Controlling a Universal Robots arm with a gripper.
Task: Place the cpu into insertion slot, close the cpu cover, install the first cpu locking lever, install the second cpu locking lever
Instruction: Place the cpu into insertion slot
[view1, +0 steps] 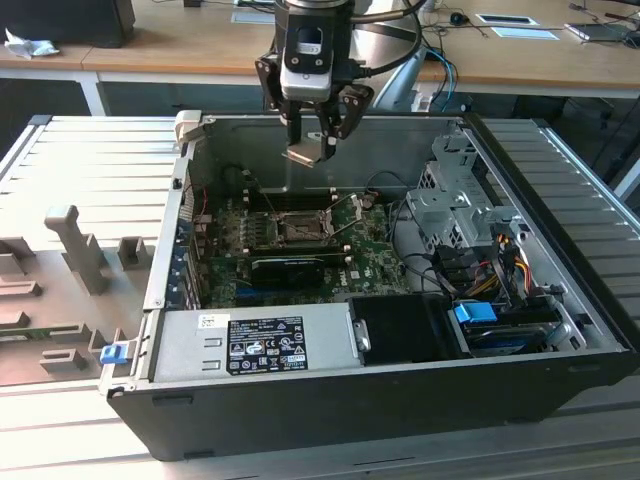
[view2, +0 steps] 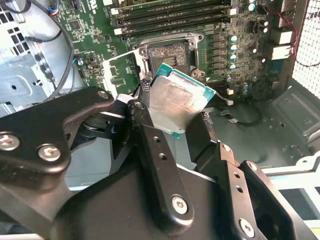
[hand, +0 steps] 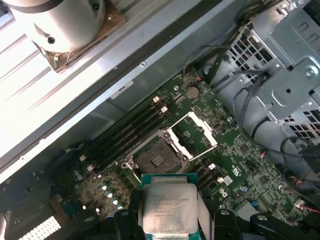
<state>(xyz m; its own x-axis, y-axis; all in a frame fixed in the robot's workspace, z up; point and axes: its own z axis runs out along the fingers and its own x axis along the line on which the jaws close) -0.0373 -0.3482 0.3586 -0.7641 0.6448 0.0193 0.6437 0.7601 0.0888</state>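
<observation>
1. The cpu (hand: 167, 207) has a pale silvery-grey top edged in teal green.
2. The gripper (view2: 172, 112) is black with silver screw heads.
3. The motherboard (hand: 235, 150) is green, and its memory slots (hand: 130, 132) are black.
4. The computer case (view1: 350, 400) is black outside and grey inside.
5. The worktop (view1: 90, 150) is grey and ribbed in stripes.
6. A clip (view1: 116, 352) is blue.

You see open computer case (view1: 350, 410) on slatted metal surface (view1: 90, 150). Inside: green motherboard (view1: 225, 275), long black card (view1: 295, 265) lying across it, silver power supply (view1: 260, 340) along front wall. Drive cage (view1: 450, 205) and cable bundle (view1: 505, 265) sit toward exterior view's right. Grey moulded tray (view1: 60, 290) lies outside case at exterior view's left. Blue clip (view1: 115, 353) sits at case corner.
</observation>
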